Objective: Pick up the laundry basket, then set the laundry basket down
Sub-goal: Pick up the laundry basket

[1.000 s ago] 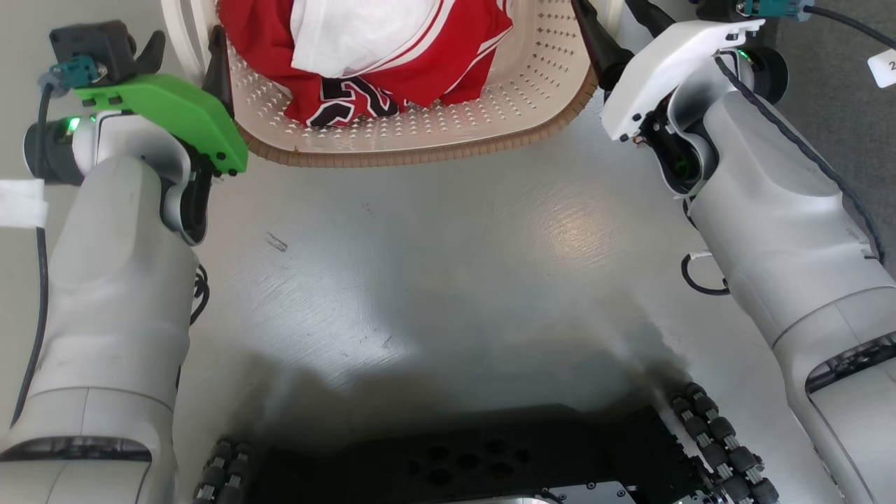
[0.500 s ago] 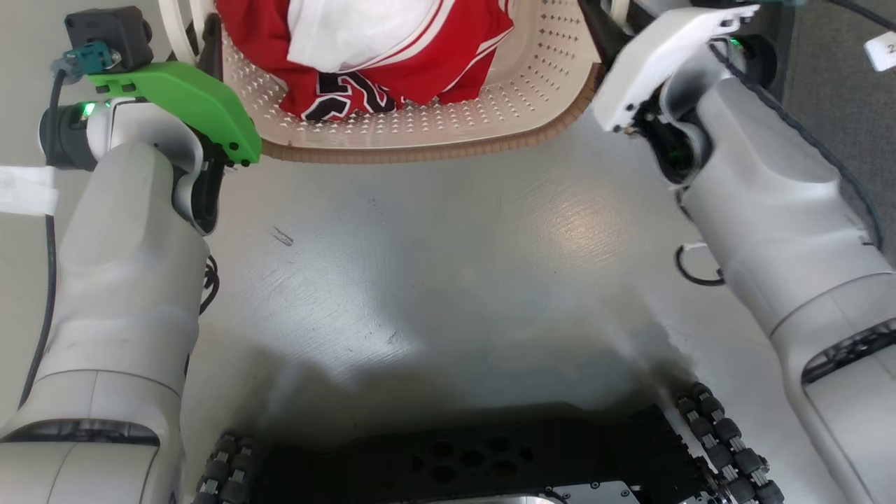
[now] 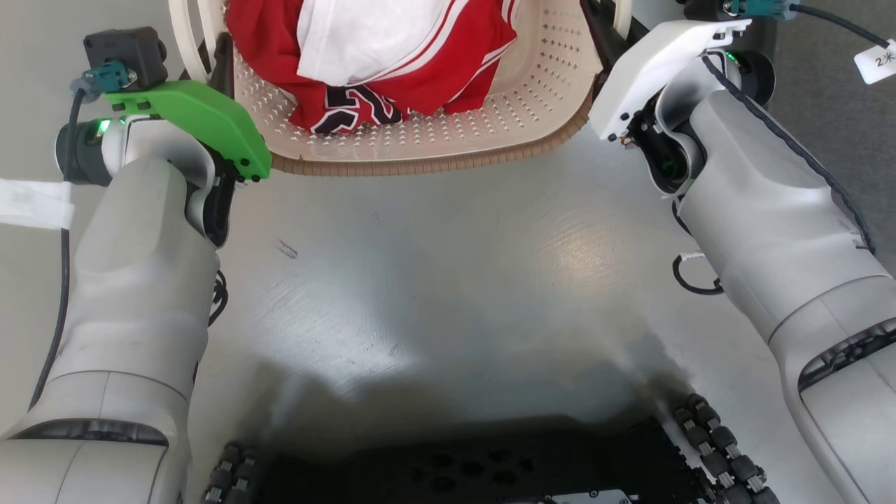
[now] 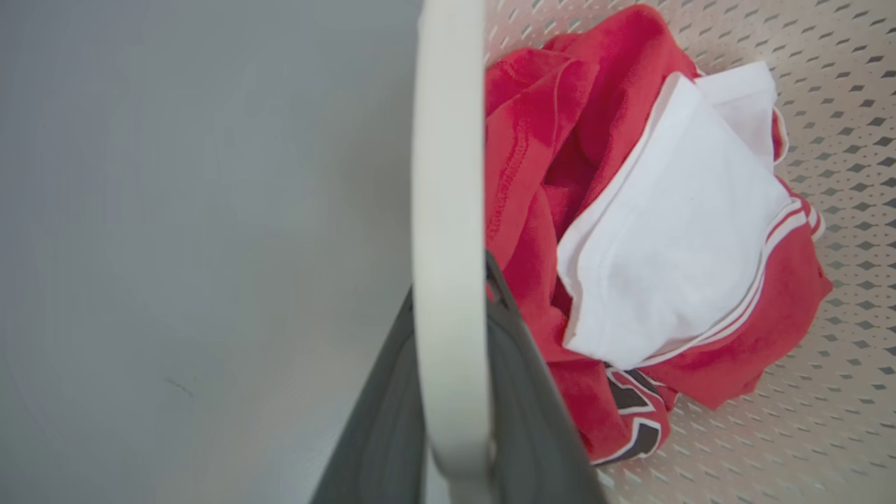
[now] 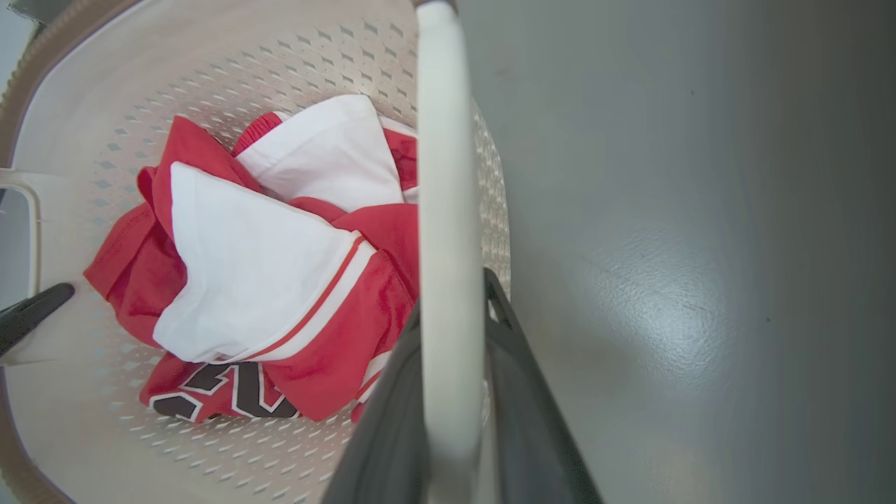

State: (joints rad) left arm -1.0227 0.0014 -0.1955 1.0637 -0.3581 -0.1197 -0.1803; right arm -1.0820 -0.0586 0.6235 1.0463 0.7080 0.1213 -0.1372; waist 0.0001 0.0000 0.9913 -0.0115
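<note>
1 laundry basket [image 3: 420, 166], seemingly 2 garments [image 3: 364, 35]

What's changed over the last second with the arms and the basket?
The left pincer and right pincer, fingers spread wide a second ago, have closed onto the white handles of the laundry basket. The basket and the red-and-white clothes in it look unmoved, not visibly lifted.

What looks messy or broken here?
Nothing really. The clothes sit bunched up inside the laundry basket, none spilled. The left gripper and right gripper clamp its handles. The floor has a small dark scuff.
</note>
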